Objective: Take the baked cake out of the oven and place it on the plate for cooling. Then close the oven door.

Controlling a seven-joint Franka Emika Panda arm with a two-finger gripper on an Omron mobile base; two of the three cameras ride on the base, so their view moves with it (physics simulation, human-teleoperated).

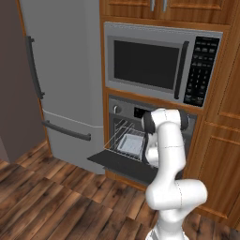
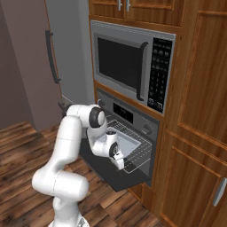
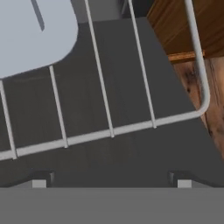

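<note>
Gripper (image 3: 109, 183) wide open, holding nothing, hovering just in front of the pulled-out wire rack (image 3: 109, 131) above the dropped oven door (image 3: 131, 162), pale tray (image 3: 30, 35) on the rack.

Even, soft rendered light without glare; the oven (image 1: 149, 136) cavity stays dim at 12 o'clock; edges slightly soft, no distortion.
</note>
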